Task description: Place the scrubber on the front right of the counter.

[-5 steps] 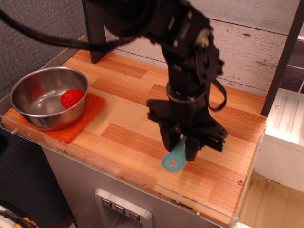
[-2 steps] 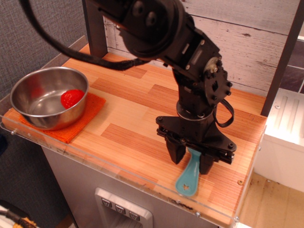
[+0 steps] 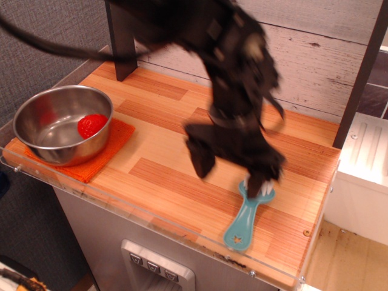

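Note:
The teal scrubber (image 3: pixel 245 219) lies flat on the front right of the wooden counter (image 3: pixel 163 163), its handle with the star-shaped hole pointing at the front edge and its white bristle head under my right finger. My black gripper (image 3: pixel 230 170) is blurred with motion just above it. Its fingers stand wide apart and hold nothing.
A steel bowl (image 3: pixel 60 124) with a red fruit (image 3: pixel 92 125) in it stands on an orange cloth (image 3: pixel 112 142) at the front left. A dark post (image 3: pixel 121 39) stands at the back left. A clear acrylic strip (image 3: pixel 182 233) edges the counter's front.
The gripper carried the scrubber toward the front right, set it on the counter, opened, and has lifted and shifted left off it. The scrubber now lies free.

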Controlling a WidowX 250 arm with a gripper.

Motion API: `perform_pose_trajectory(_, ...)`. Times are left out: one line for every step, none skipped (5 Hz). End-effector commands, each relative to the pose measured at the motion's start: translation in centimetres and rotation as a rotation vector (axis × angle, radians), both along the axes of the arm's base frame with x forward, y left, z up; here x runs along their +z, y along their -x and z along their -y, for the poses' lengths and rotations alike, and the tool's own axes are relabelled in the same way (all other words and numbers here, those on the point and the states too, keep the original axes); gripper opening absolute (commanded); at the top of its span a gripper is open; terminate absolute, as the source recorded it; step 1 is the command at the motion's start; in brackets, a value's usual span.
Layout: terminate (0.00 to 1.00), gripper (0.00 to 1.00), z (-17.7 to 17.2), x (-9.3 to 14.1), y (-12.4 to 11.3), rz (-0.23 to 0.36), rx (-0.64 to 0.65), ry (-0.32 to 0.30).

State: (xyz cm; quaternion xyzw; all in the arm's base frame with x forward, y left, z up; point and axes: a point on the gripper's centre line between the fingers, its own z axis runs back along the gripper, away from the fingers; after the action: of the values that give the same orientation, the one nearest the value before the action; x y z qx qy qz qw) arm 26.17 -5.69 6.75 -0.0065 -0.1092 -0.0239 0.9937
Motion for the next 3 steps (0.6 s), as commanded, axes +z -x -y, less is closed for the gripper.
perform_pose_trajectory(0.0,1.0,-9.5,7.6,-1.1,0.035,0.037,0.03)
perform_pose_trajectory(0.0,1.0,-11.5,8.0,-1.0,0.001,-0.009,0.017)
perform_pose_trajectory(0.0,1.0,-12.3,7.9,-0.8,-0.029,-0.034,0.022)
